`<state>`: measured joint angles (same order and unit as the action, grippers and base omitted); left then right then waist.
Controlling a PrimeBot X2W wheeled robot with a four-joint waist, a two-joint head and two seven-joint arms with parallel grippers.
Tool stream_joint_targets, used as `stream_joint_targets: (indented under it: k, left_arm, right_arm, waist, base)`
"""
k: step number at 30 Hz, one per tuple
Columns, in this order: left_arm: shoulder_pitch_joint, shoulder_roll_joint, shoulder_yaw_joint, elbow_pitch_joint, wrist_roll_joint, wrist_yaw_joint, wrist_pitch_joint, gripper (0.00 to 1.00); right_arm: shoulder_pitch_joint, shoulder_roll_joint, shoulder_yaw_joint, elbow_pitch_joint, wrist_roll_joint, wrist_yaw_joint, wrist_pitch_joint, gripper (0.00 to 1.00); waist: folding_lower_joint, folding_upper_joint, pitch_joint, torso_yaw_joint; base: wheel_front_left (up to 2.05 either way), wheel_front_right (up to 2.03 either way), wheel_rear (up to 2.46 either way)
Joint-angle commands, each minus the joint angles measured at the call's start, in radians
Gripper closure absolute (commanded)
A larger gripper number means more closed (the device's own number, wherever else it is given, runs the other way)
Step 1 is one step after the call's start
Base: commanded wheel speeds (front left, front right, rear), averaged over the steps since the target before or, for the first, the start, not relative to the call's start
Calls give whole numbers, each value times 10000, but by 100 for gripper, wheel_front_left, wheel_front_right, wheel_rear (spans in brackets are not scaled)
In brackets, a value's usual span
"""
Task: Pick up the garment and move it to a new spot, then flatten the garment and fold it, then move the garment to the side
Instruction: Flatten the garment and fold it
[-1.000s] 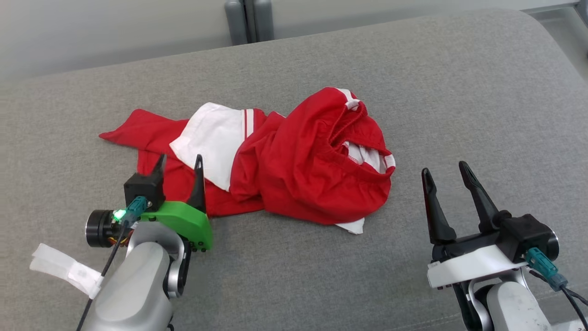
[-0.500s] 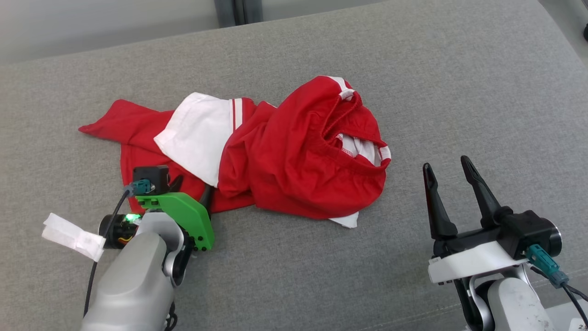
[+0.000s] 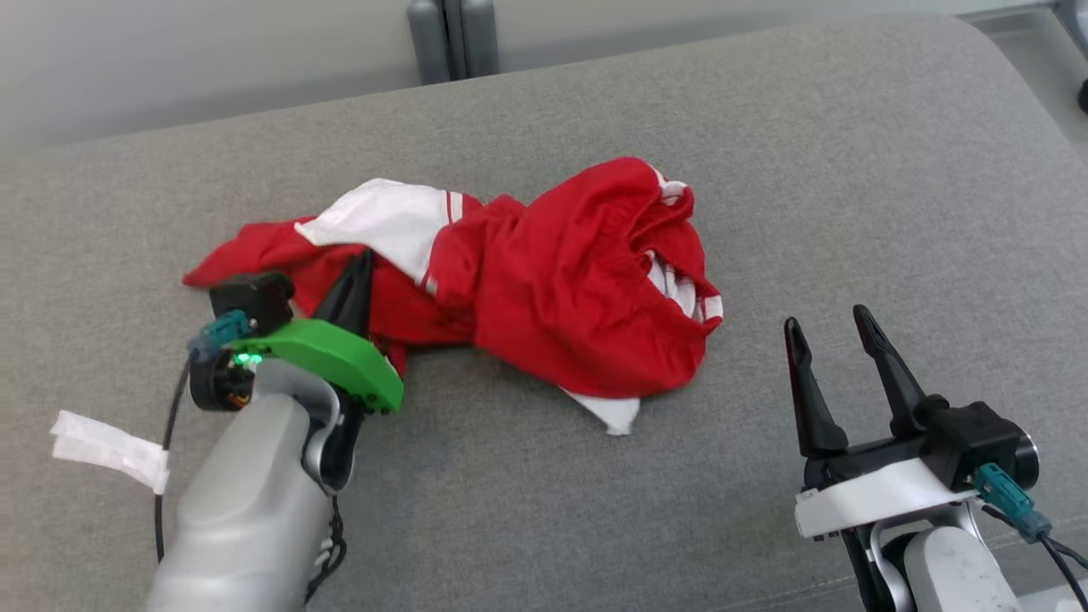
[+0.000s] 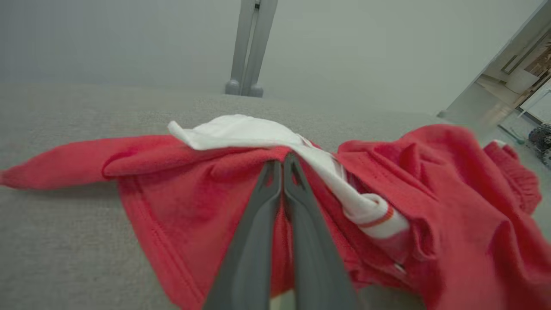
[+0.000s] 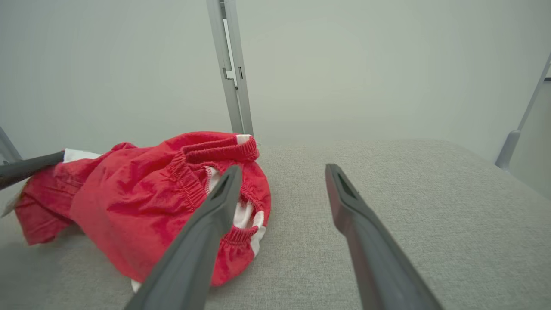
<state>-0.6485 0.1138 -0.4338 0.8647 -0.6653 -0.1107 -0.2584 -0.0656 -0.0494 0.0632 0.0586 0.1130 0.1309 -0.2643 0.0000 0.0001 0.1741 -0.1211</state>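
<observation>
A grey fabric cushion (image 3: 850, 170) stretches before me, with a pale wall behind its far edge. My left hand (image 3: 364, 262) is pinched shut on the red cloth at the left end of the garment (image 3: 561, 297), just under its white panel (image 3: 382, 217). From there the garment runs crumpled across the middle of the cushion, its elastic waistband (image 5: 217, 153) bunched at the right end. My right hand (image 3: 826, 318) hovers near the front right edge, fingers spread wide, holding nothing, just beside the waistband end.
</observation>
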Motion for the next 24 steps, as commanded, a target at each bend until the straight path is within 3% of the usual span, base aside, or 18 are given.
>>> stream_joint_targets:
  k: [1,10,17,24]
  left_arm:
    - [-193,204,255,-481,-51,-41,-85,100]
    - [-655,828,1377,-3838,-774,-153,154,100]
    - [-1237,2149,2091,-5776,-474,635,708,100]
    - [-727,3498,3151,-7078,-366,1470,986,100]
  right_arm:
    - [153,-19,9,16,76,-3,-3,0]
    - [486,-22,-4,114,228,-3,-2,0]
    - [635,-17,-108,67,237,-3,-2,0]
    - [601,-20,-250,-11,67,-3,-2,0]
  waist:
    - [0,-1,-371,344]
    - [0,-1,-981,973]
    - [0,-1,-1081,1395]
    - [0,-1,-831,1936]
  base:
    - [0,0,0]
    - [0,0,0]
    - [0,0,0]
    - [0,0,0]
